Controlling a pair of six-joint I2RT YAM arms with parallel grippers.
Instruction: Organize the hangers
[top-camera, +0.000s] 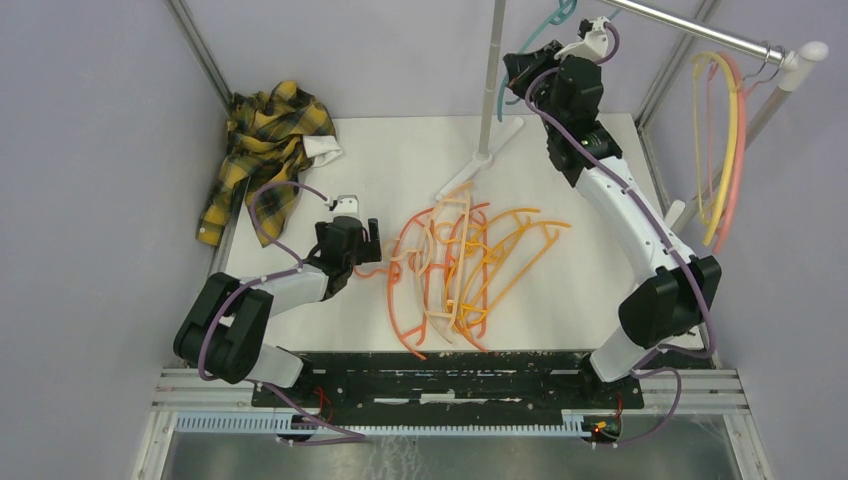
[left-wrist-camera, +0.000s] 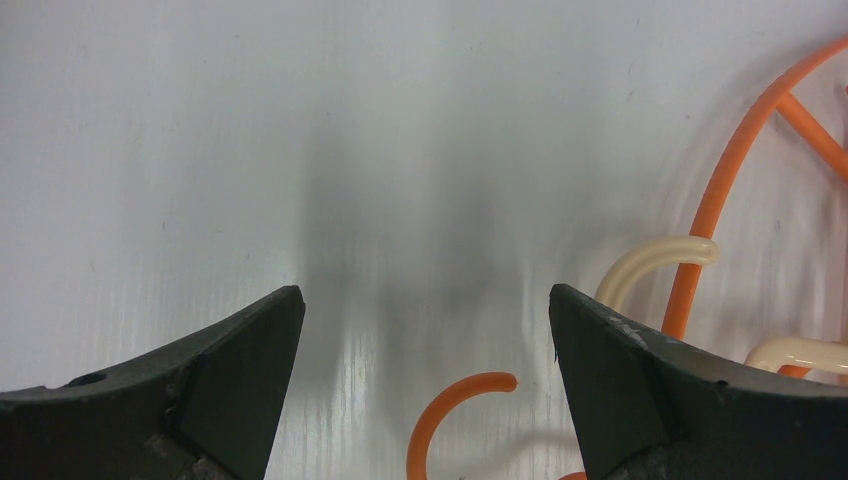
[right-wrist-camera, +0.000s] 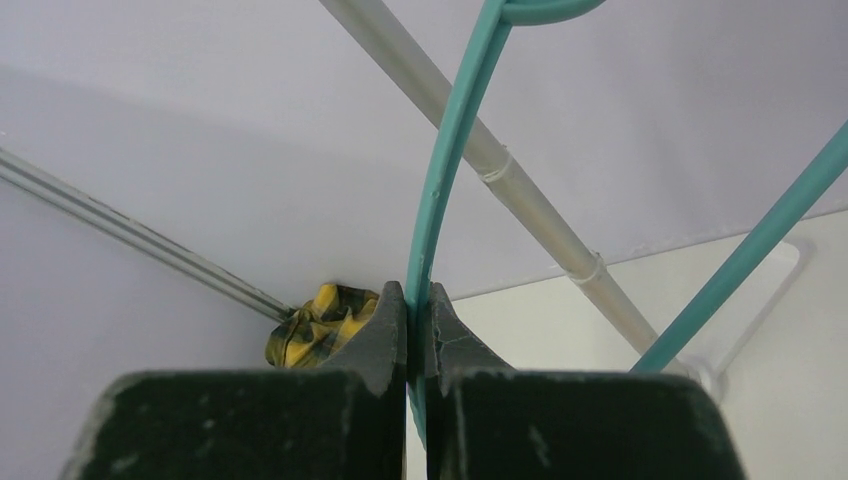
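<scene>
A robotics lab test cell: plain lavender walls (top-camera: 90, 200) framed by aluminium struts (top-camera: 200, 50) box in a white table (top-camera: 400, 150). The left arm (top-camera: 295, 287) and right arm (top-camera: 630, 215), trailing purple cables (top-camera: 252, 212), are bolted to a black base plate (top-camera: 450, 365) on slotted rails (top-camera: 200, 385). The furnishings amount to a silver clothes rail (top-camera: 690, 28), heaped plastic hangers (top-camera: 450, 270) and a crumpled yellow plaid cloth.

A tangled heap of orange and peach hangers (top-camera: 455, 270) lies flat in the middle of the counter (top-camera: 560, 300), their thin curved shoulders and small hooks crossing one another. At the heap's left edge one orange hook (left-wrist-camera: 455, 400) and one cream hook (left-wrist-camera: 650, 265) rest on the surface. A teal hanger (right-wrist-camera: 438, 190) is raised at the far side, its thin bar pinched in the right claw (right-wrist-camera: 418, 300). Yellow and pink hangers (top-camera: 735, 140) hang together at the far right.
</scene>
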